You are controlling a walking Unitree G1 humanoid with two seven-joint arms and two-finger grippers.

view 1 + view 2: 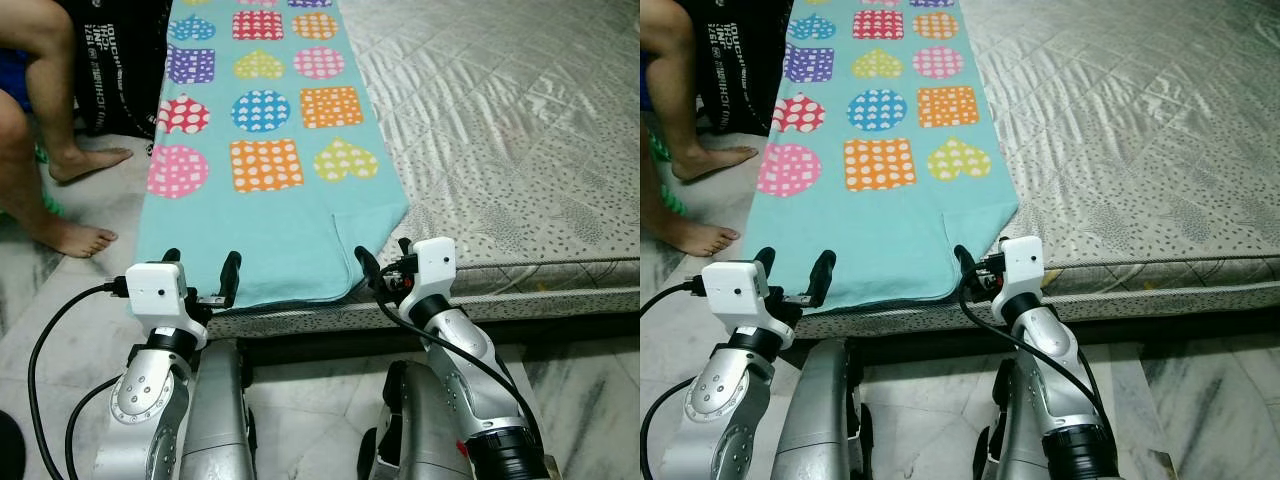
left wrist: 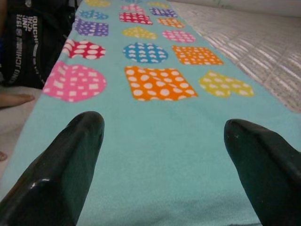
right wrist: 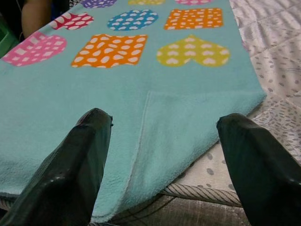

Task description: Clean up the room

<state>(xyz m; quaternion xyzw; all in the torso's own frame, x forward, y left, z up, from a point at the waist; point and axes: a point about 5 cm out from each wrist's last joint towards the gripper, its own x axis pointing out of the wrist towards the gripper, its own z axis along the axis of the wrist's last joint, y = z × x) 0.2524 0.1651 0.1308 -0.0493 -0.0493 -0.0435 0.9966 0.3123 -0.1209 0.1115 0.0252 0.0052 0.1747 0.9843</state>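
Grippers first: the left gripper (image 1: 201, 268) hangs at the near edge of the towel (image 1: 262, 210), its two black fingers (image 2: 61, 165) spread wide with nothing between them but turquoise cloth beyond. The right gripper (image 1: 385, 258) sits at the towel's near right corner, fingers (image 3: 70, 165) likewise parted and empty, one over the cloth and the other out over the mattress (image 1: 500, 130). Neither one grips anything. The towel lies flat along the left side of the mattress, running away from the robot, its near hem drooping a little over the mattress edge. It is printed with dotted circles, squares and hearts in pink, orange, blue, yellow and purple. At the near right corner a flap of the towel is folded, so a straight seam shows there, and the corner itself lies on top of the towel. The mattress rests low on a marble floor (image 1: 330, 390). Black cables (image 1: 45, 350) loop from both silver wrists. To the left, beside the towel, a person's bare feet (image 1: 85, 160) stand on the floor, with a black bag (image 1: 115, 60) bearing white lettering just behind them, close against the towel's left edge.
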